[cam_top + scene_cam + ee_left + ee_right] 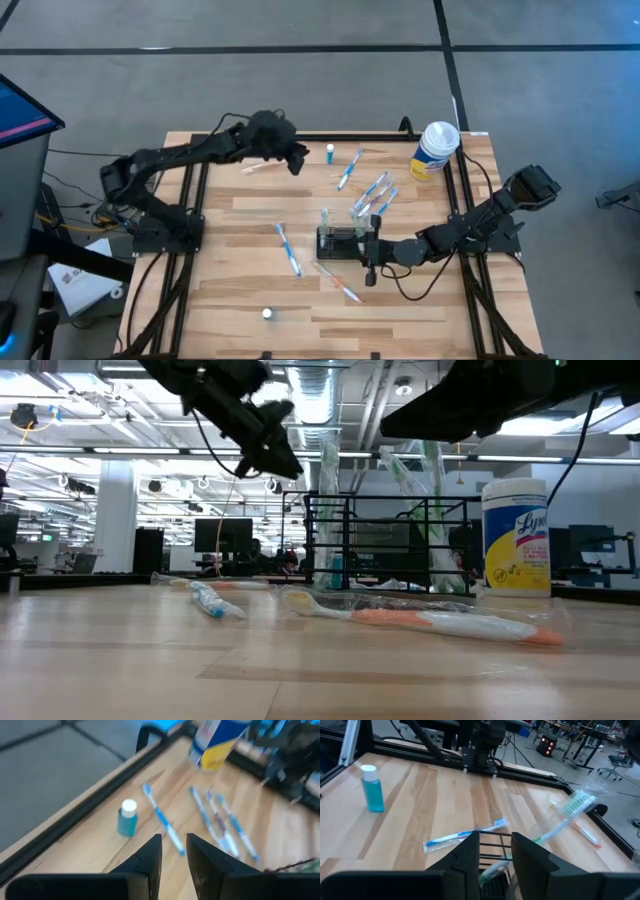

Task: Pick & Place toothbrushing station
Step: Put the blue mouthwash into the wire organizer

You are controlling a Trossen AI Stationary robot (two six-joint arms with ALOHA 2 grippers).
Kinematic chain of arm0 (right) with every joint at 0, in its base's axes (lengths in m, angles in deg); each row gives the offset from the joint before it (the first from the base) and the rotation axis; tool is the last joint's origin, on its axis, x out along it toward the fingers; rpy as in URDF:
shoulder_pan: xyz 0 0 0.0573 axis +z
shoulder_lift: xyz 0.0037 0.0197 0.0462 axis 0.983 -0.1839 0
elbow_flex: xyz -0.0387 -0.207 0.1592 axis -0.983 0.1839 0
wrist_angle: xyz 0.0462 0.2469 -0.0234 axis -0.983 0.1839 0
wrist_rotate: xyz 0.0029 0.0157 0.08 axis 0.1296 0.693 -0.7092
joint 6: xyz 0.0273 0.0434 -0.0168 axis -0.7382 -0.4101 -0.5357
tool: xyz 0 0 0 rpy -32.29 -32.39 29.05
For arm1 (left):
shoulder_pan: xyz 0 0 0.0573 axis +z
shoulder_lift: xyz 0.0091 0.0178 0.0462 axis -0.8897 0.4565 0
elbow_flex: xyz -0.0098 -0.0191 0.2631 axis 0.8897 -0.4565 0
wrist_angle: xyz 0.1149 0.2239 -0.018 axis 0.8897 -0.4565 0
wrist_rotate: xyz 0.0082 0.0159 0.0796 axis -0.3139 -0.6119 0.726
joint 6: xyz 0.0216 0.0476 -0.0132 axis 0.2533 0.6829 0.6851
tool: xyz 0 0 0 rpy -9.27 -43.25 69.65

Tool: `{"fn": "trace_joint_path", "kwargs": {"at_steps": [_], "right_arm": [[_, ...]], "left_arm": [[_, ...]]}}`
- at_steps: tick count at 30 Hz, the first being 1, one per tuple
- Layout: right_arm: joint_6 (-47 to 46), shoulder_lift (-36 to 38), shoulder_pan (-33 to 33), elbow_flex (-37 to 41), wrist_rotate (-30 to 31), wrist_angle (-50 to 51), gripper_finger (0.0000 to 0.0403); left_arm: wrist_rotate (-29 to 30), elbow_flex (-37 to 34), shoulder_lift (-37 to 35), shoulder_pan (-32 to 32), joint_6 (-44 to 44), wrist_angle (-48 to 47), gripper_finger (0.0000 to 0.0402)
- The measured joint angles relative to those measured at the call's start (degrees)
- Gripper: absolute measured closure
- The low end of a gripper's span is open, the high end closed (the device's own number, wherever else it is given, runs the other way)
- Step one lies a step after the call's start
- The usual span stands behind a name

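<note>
Two pincers work over the counter (pixel 240 300). Right pincer (pixel 366 250) hovers above the toothbrushing station (pixel 338 243) near the counter's middle. Left pincer (pixel 296 160) hovers empty, fingers slightly apart, near a small blue bottle (pixel 329 152).

Overhead and table-level views share the table (pixel 240 290); wrists look close.

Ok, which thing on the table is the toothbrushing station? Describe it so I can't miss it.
Start at the white-and-yellow canister in the table's far right corner, then move toward the table's middle, past the wrapped toothbrushes lying flat. Right at the right gripper is the toothbrushing station, a small black wire rack. It is the only dark, upright frame, with green-handled brushes standing in it.
</note>
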Motion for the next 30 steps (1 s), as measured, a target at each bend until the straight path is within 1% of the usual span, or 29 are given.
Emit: {"fn": "trace_joint_path", "kwargs": {"at_steps": [5,8,12,18,21,25,30], "right_arm": [[0.3,0.0,-0.3,0.0,-0.1,0.7,0.0300],[0.4,0.0,-0.9,0.0,-0.1,0.8,0.0300],[0.4,0.0,-2.0,0.0,0.0,0.8,0.0300],[0.4,0.0,-2.5,0.0,0.0,1.2,0.0300],[0.4,0.0,-2.5,0.0,-0.1,2.3,0.0300],[-1.8,0.0,-2.4,0.0,0.0,4.1,0.0300],[-3.0,0.0,-2.4,0.0,0.0,4.4,0.0300]], "left_arm": [[-0.5,10.9,8.5,2.1,4.2,-9.3,0.0318],[-0.5,18.6,14.0,3.4,5.9,-15.6,0.0318],[-0.6,30.7,21.5,5.2,7.9,-23.4,0.0318],[-2.9,49.5,33.9,7.1,9.9,-35.8,0.0318],[-3.1,57.3,39.3,7.3,11.3,-41.0,0.0318],[-6.4,64.3,43.9,7.2,12.6,-44.2,0.0318],[-7.4,65.0,46.2,6.8,15.4,-46.3,0.0318]]}}
